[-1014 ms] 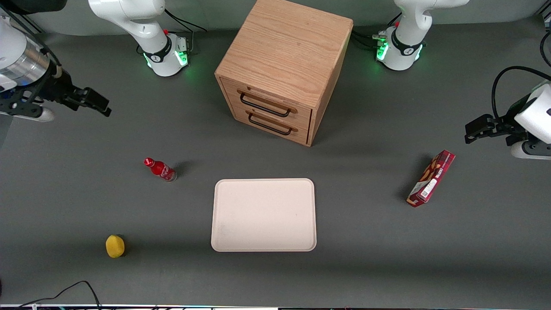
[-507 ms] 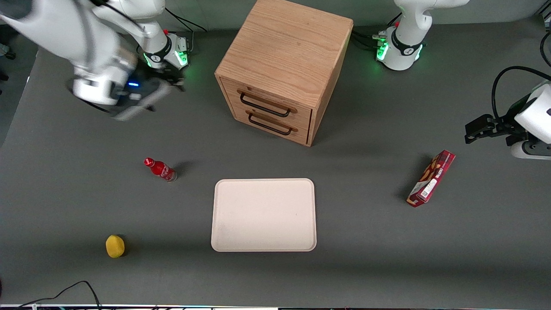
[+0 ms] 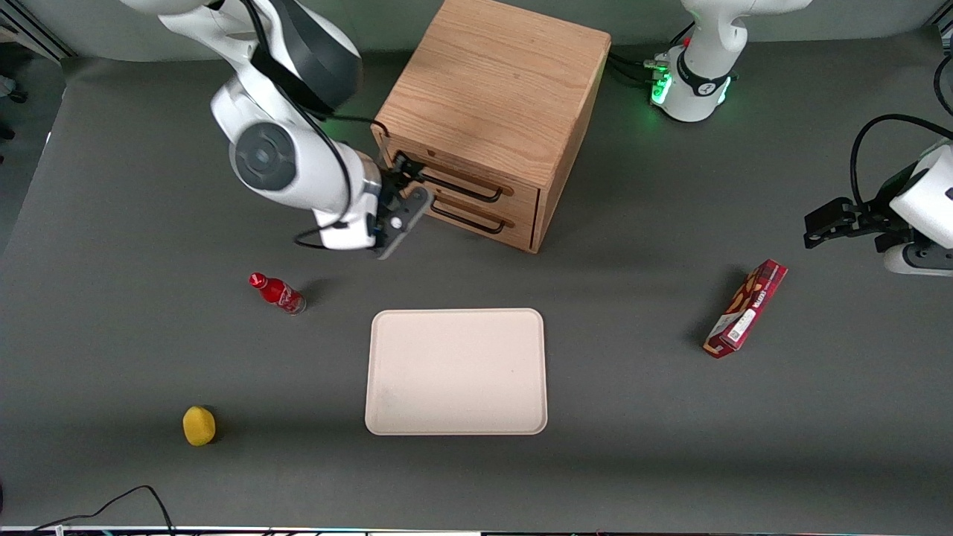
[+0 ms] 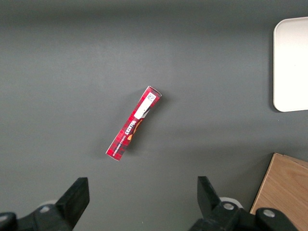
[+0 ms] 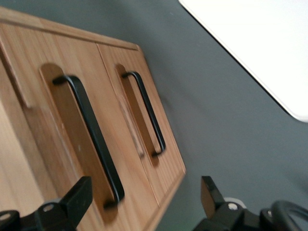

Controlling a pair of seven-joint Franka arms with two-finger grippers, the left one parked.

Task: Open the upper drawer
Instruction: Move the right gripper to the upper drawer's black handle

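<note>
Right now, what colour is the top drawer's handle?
Black. The upper drawer's handle shows best in the right wrist view, with the open gripper in front of it.

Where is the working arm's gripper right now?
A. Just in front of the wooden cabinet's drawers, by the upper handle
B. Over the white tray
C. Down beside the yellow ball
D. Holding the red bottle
A: the open gripper hangs just in front of the cabinet, at the upper drawer's handle, gripping nothing.

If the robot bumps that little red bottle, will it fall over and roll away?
Probably. The red bottle stands upright, tall and narrow, so a nudge would likely tip it. Being round, it might then roll across the flat table. The pincer, open, is up at the upper drawer, nowhere near it.
</note>
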